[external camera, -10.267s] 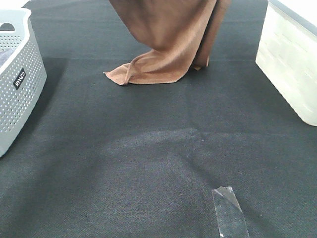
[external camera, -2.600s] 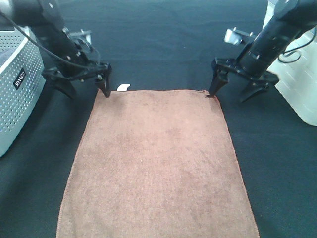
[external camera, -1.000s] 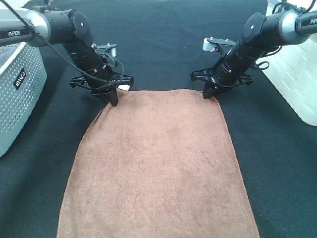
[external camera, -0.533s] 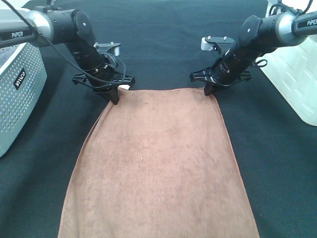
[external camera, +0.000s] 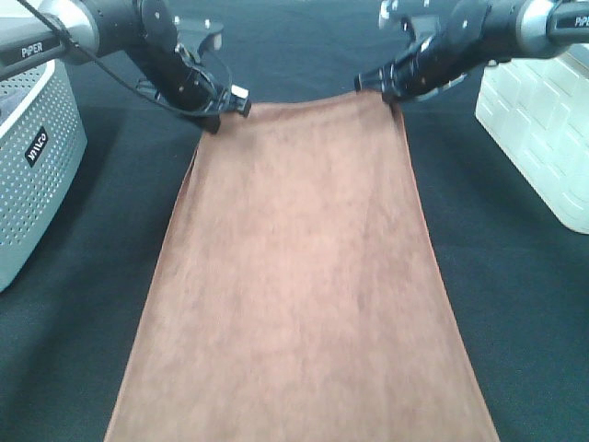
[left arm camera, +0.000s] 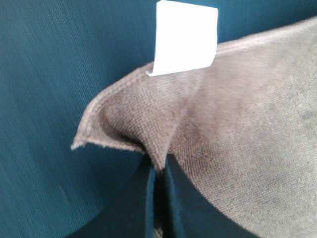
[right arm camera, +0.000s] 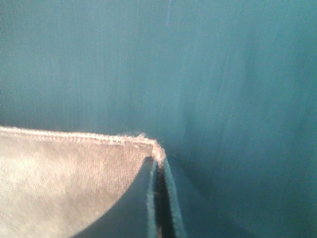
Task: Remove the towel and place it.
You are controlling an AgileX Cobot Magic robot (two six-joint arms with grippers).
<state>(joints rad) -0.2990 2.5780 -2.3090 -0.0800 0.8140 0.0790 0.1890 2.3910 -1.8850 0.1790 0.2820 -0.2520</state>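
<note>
The reddish-brown towel [external camera: 299,267] stretched lengthwise down the middle of the dark table mat [external camera: 515,304], its near end running past the bottom of the high view, its far end drawn taut between the two arms. On either side of the towel, bare mat lay open along both long stitched edges. Left of the towel, well apart from it, stood a grey perforated laundry basket [external camera: 32,166]; right of the towel, also clear of its edge, a white plastic bin [external camera: 543,120]. At the towel's far left corner the left gripper [external camera: 221,112] was clamped shut on the cloth, and its wrist view showed the fingers [left arm camera: 171,198] pressed together on a puckered fold, with the white tag [left arm camera: 184,37] hanging just beyond the pinch. At the far right corner the right gripper [external camera: 386,92] likewise pinched the towel, its closed fingertips [right arm camera: 157,198] meeting right at the stitched corner. Beyond the towel's far edge the mat continued, dark and bare, behind both arms.
</note>
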